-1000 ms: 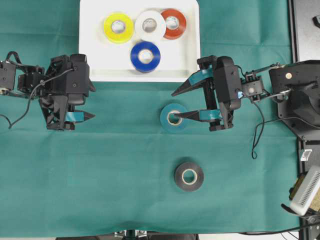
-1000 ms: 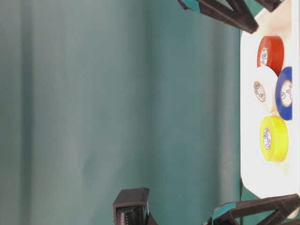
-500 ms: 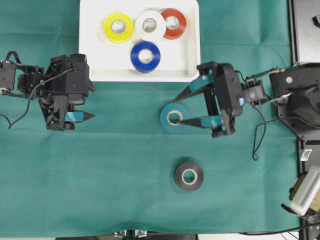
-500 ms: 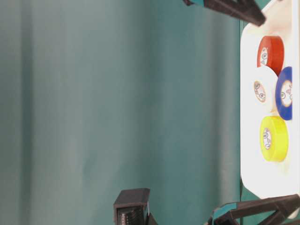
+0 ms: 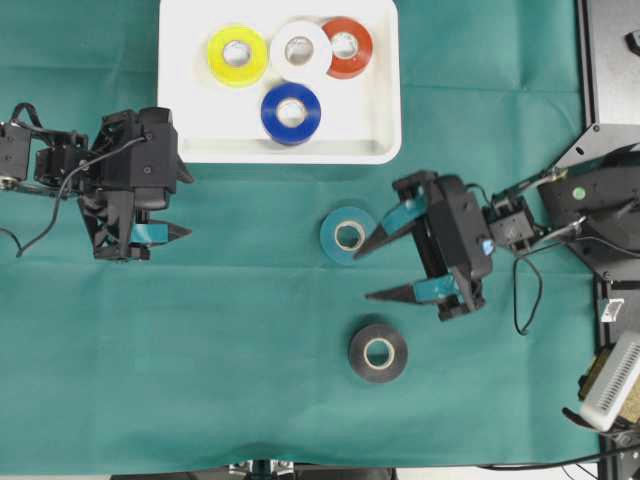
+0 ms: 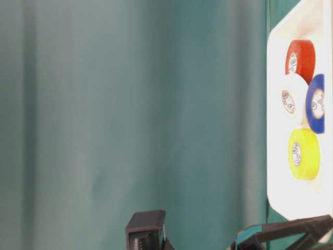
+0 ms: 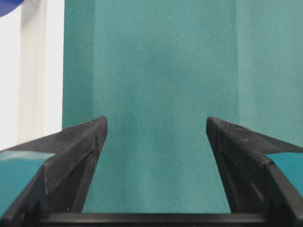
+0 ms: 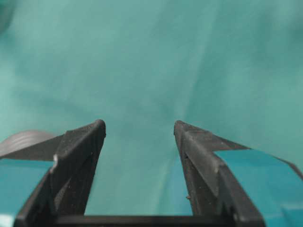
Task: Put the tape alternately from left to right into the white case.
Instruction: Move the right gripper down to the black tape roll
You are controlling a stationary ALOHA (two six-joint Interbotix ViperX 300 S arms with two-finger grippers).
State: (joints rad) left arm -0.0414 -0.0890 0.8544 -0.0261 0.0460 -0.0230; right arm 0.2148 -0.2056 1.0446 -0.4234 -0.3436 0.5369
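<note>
No text can be read anywhere. The tape rolls point(image 6: 299, 58) carry small printed marks on their cores, too tiny to make out.

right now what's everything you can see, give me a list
white case: one, white, top middle of the table
yellow roll: one, yellow, in the case, left of the back row
white roll: one, white, in the case, middle of the back row
red roll: one, red, in the case, right of the back row
blue roll: one, blue, in the case, in front of the white roll
teal roll: one, teal, on the cloth below the case
black roll: one, black, on the cloth, nearer the front edge
green cloth: one, covers the table
left gripper: open, empty, left of the case
right gripper: open, empty, between the teal and black rolls
</note>
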